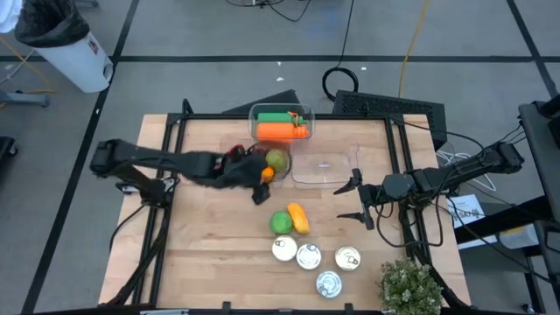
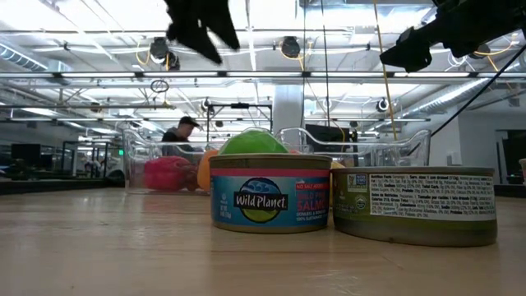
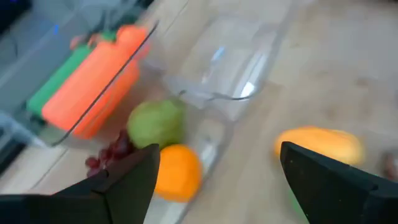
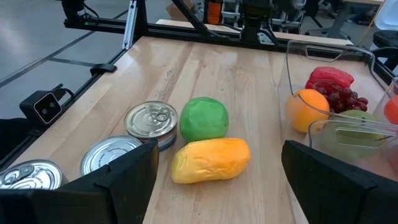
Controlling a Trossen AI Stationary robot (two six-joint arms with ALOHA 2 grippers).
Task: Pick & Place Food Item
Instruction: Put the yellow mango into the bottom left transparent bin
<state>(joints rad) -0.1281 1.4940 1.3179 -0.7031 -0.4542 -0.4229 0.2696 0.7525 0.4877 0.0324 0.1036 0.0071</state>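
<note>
Hovering over the middle of the table (image 1: pixel 210 254), the left gripper (image 1: pixel 261 188) has its fingers spread wide with nothing between them. Just below it sits the orange (image 1: pixel 267 174), resting in a clear bin (image 1: pixel 278 157) alongside a green pear (image 1: pixel 277 160), a bunch of red grapes (image 3: pixel 107 154) and something red (image 4: pixel 329 77). The left wrist view looks at a slant down on that orange (image 3: pixel 177 172), with the pear (image 3: pixel 157 122) touching it on the far side.

At the far edge of the table a second clear container (image 1: pixel 280 122) holds an orange bottle and a green bottle (image 1: pixel 278 115). An empty-looking clear tub (image 1: pixel 325 168) stands just right of the fruit bin.

Over on the right, the right gripper (image 1: pixel 361 203) hangs above the table, fingers wide apart and holding nothing. Its wrist camera looks across at a green ball-shaped fruit (image 4: pixel 204 118) and a yellow mango (image 4: pixel 210 160) lying against each other on the bare wood, well apart from both grippers. Near the front edge stand four cans (image 1: pixel 308 255), and a potted plant (image 1: pixel 409 287) fills the near right corner. Beyond the table, in the low view, a person (image 2: pixel 178 136) shows far back in the room.
</note>
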